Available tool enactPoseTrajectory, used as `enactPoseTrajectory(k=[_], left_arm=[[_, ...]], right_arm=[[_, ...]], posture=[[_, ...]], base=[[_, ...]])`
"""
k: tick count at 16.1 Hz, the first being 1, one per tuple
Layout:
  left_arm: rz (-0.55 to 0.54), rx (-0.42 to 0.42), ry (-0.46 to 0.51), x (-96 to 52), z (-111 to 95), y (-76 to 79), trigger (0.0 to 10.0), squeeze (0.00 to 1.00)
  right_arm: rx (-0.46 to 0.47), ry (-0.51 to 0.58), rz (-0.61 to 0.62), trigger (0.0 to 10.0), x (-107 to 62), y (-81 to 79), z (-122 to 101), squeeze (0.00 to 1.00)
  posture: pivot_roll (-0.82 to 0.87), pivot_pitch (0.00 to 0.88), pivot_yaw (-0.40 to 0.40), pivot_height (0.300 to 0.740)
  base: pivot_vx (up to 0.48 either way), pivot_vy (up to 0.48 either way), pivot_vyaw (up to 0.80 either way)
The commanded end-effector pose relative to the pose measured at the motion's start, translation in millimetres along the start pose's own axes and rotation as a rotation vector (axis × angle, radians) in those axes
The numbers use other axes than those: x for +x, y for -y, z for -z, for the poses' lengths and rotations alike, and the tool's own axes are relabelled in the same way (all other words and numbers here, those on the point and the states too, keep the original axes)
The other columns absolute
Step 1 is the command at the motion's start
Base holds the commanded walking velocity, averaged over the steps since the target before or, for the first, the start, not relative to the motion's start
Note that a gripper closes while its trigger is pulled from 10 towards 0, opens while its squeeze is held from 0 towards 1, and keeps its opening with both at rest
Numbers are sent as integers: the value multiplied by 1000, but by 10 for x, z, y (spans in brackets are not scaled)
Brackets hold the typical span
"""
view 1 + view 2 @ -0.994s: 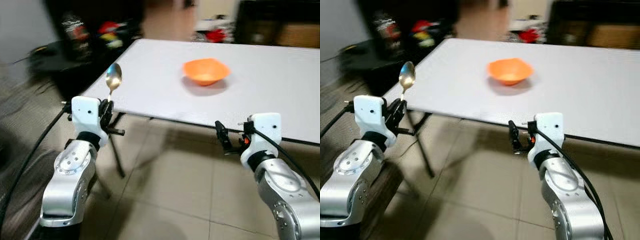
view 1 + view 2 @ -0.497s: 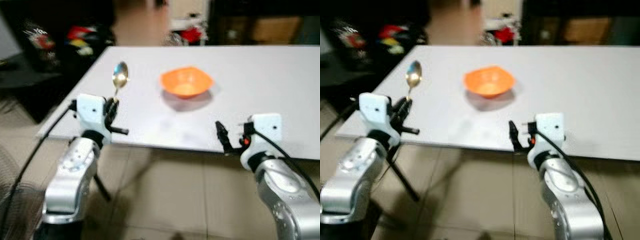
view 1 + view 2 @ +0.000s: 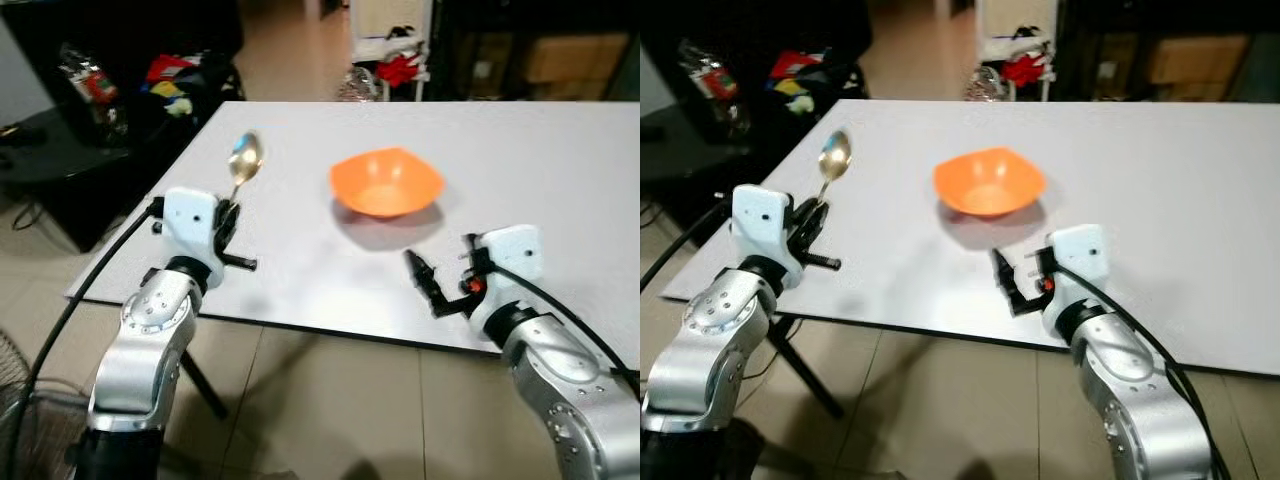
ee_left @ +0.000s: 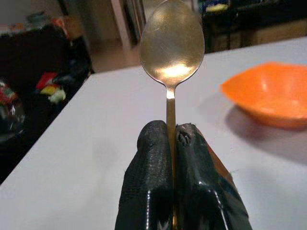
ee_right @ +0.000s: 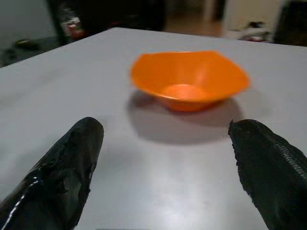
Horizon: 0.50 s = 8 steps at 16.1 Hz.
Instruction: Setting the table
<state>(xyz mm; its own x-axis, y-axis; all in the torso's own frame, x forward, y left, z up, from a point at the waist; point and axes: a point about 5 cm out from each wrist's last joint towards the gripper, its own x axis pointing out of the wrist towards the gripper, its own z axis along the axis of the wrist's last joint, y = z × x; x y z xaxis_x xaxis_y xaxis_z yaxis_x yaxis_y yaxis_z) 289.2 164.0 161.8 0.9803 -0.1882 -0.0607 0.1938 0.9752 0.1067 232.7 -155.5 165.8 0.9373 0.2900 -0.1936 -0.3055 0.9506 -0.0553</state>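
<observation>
An orange bowl (image 3: 388,182) stands on the white table (image 3: 540,170), a little left of its middle. My left gripper (image 3: 229,208) is shut on the handle of a gold spoon (image 3: 245,158), held upright above the table's left front corner, left of the bowl. In the left wrist view the spoon (image 4: 171,43) rises from between the fingertips (image 4: 154,136), its bowl end up. My right gripper (image 3: 428,285) is open above the table's front edge, short of the bowl, with nothing in it. The right wrist view looks between its fingers (image 5: 76,143) at the bowl (image 5: 189,79).
A dark low cabinet (image 3: 70,150) with coloured clutter stands left of the table. Red and white items (image 3: 395,65) lie on the floor behind it. A black table leg (image 3: 205,385) slants down below the left corner. Beige tile floor (image 3: 330,410) runs under the front edge.
The view has closed in on the table and sharpened. Both grippers, earlier in front of the table's edge, now reach over it. The spoon stays in the left gripper.
</observation>
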Motion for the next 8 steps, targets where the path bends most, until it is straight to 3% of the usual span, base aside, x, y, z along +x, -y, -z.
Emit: enactPoseTrajectory(k=[1, 3, 5, 8], left_arm=[[42, 39, -4, 63, -44, 10, 10000, 0], [112, 116, -90, 181, 74, -10, 10000, 0], [119, 141, -173, 364, 191, -105, 10000, 0], [114, 109, -249, 572, 268, -168, 10000, 0]], right_arm=[[0, 8, -49, 10000, -18, -44, -36, 0], [-39, -1, -91, 10000, 0, -56, -56, 0], [-64, -14, -142, 10000, 9, -68, -58, 0], [-85, -30, -188, 10000, -9, -74, -52, 0]], posture=[[-118, 0, 115, 740], [-120, 0, 120, 740], [-122, 0, 124, 740], [-129, 0, 131, 740]], base=[[0, 0, 0], [0, 0, 0], [0, 0, 0], [0, 0, 0]])
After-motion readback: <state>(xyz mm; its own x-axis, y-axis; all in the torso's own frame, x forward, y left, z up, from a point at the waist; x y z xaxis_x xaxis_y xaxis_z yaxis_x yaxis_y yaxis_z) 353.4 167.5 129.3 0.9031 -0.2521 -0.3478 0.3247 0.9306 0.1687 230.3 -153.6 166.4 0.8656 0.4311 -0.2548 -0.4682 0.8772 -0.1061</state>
